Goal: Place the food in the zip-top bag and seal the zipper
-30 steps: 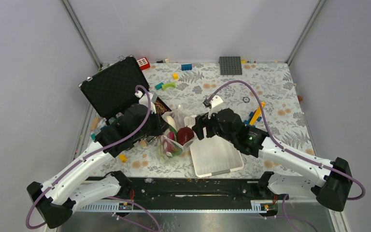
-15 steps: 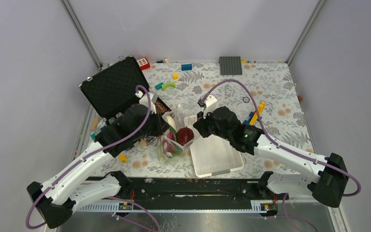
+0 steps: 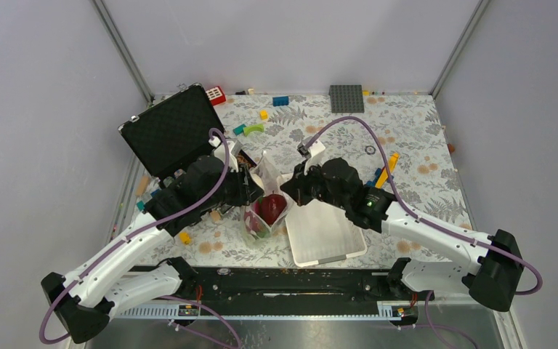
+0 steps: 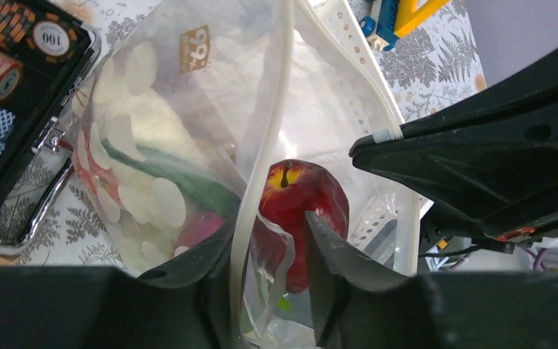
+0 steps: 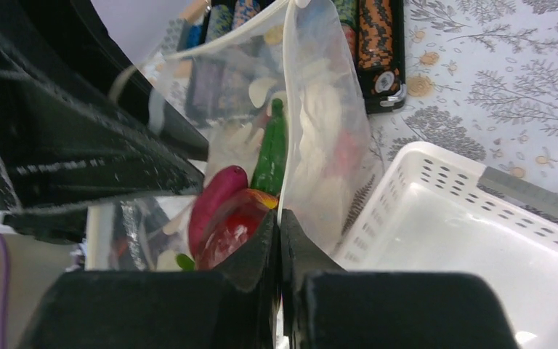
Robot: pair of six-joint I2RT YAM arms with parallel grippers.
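Entry, sealing stage. Nearest the arm bases, the white slotted plastic basket (image 3: 327, 236) sat on the flowered table. Just beside its left edge stood the clear floppy zip-top bag (image 3: 264, 212), mouth upward, hung between the two arms. Right gripper (image 5: 279, 225): fingers pressed together, pinched on the thin press-seal zipper (image 5: 284, 109) partway along one lip of the mouth. Left gripper (image 4: 269, 225): fingers apart, with the zipper strip running down between them along the inner face of one finger but not clamped. I logged it as straddling the seal rather than gripping it. Contents visible through the film were a dark-red toy bulb (image 4: 301, 200), a long green toy pepper (image 5: 270, 149) and a purple toy sweet potato (image 5: 214, 200), with pale pieces behind that I could not identify. All the food I could make out was inside the bag, so I judged loading finished and the zipper closure to be the step in hand. From the right wrist camera the two lips of the mouth gaped apart, so the seal was not yet made. My next move would need both lips gathered between the left fingers, which would then close and run along the strip while the right pinch anchored it. Risk noted: only one lip caught. Farther back lay the open black case (image 3: 171, 131) with rolls of poker chips (image 5: 378, 43), and beyond it scattered coloured building bricks (image 3: 280, 101).
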